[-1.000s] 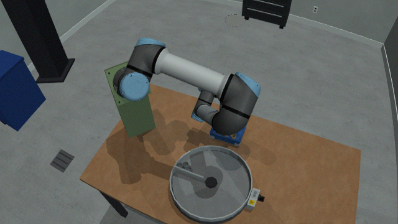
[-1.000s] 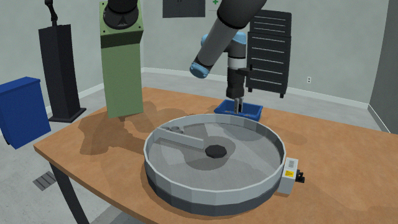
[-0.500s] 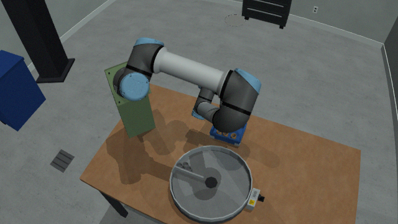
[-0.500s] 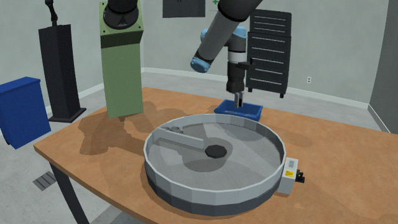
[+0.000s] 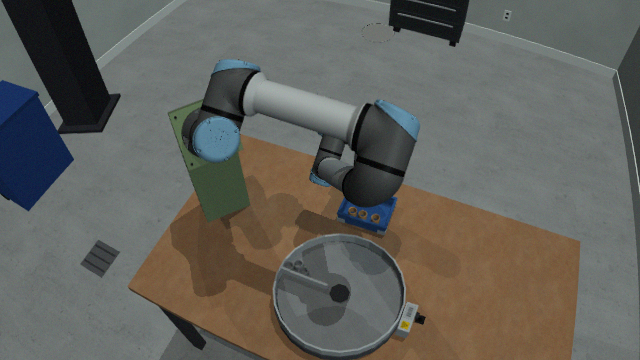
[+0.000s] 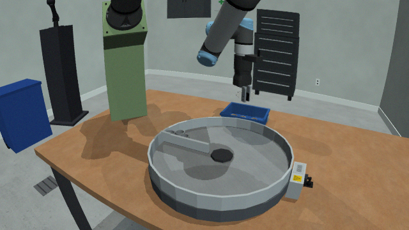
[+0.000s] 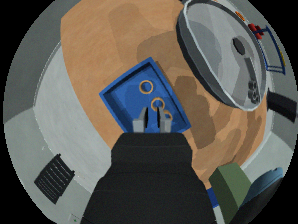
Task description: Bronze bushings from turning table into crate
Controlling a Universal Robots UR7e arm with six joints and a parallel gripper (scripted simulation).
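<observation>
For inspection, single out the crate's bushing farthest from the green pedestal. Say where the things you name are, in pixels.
The bronze bushing [image 5: 375, 221] [image 6: 254, 118] [image 7: 140, 87] ending the row opposite the green pedestal [image 5: 220, 190] [image 6: 126, 80] [image 7: 231, 187], the wider gap beside it.

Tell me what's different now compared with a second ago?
The gripper has risen and now hangs above the blue crate, its fingers apart with nothing between them. The crate, the turning table and the steel bushings on it look unmoved.
</observation>
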